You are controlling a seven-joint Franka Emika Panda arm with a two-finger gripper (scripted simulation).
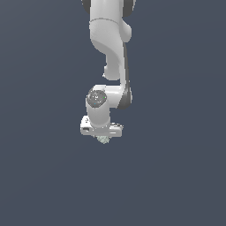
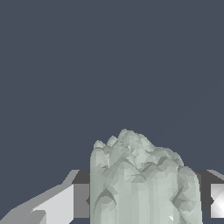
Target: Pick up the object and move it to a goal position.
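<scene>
The object (image 1: 103,140) is a small pale grey-green bumpy clump that shows just under the white gripper bar in the exterior view. My gripper (image 1: 102,136) hangs from the arm, which reaches down the middle of that view. The fingers themselves are hidden there. In the wrist view the object (image 2: 140,179) fills the space between the two fingers (image 2: 57,205), which stand close against its sides. The gripper (image 2: 146,208) looks shut on the object. Whether the object is off the floor I cannot tell.
A plain dark blue-grey floor (image 1: 176,176) lies all around the arm in both views. The white arm's links (image 1: 110,44) rise above the gripper. Nothing else shows.
</scene>
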